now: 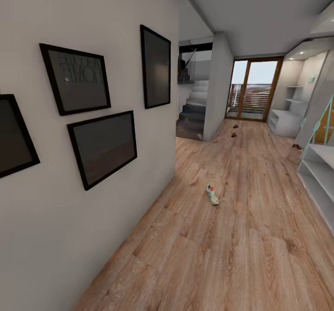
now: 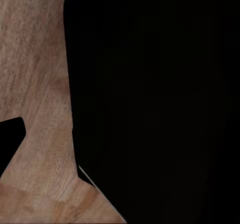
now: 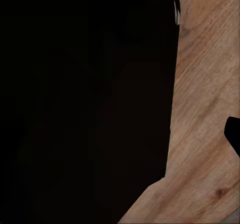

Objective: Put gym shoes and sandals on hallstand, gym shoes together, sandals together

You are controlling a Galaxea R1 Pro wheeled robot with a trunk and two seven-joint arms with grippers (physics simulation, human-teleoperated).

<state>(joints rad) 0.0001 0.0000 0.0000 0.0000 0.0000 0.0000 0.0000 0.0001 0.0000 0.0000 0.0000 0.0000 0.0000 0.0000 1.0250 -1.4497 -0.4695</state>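
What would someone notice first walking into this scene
Four black-framed pictures fill the white wall on the left. On the wood-plank floor lies a single cream gym shoe, mid-corridor. Far down, near the glass door, sit two small brown sandals, with a white shelf unit to their right.

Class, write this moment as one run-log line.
phase: approach | gym shoe: on corridor floor | sandals: far down floor | hallstand: far right | grippers: cannot tell
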